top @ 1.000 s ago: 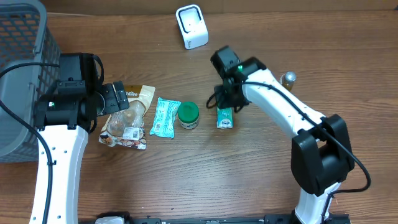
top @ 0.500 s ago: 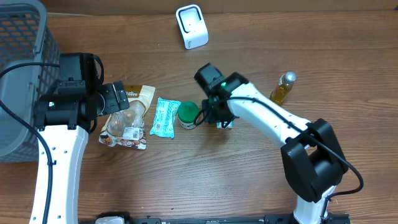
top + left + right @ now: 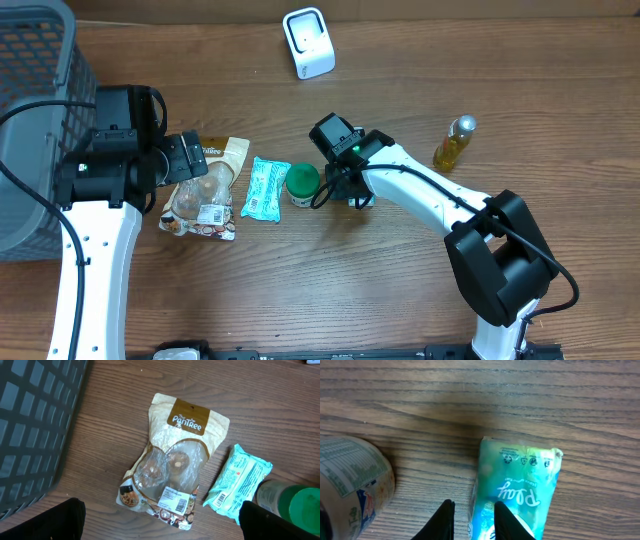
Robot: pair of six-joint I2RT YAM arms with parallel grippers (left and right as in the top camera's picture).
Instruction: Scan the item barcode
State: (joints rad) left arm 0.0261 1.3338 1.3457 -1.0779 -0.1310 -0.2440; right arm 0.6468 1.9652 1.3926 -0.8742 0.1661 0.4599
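Room is running tight around your right gripper (image 3: 474,522). It is sitting low over the left edge of the teal packet (image 3: 520,495), the item for scanning, which is lying flat near the table's (image 3: 560,80) middle. The green-lidded jar (image 3: 350,485) is crowding it just to the left. The fingers (image 3: 445,520) are standing close together, one over bare wood and one over the packet. You cannot tell whether they are pinching the film.

Bare wood is stretching right toward the slim yellow bottle (image 3: 452,143) and far toward the white scanner (image 3: 308,42). Your left gripper (image 3: 196,160) is hanging wide open over the tan pouch (image 3: 170,460), holding nothing, with the grey mesh basket (image 3: 40,100) hemming it in on the left.

The packet's wrapper is showing glossy and crinkled, with a crimped far end. The pouch is showing matte paper above a clear, shiny window. A teal wrapped bar (image 3: 239,482) is lying between pouch and jar.
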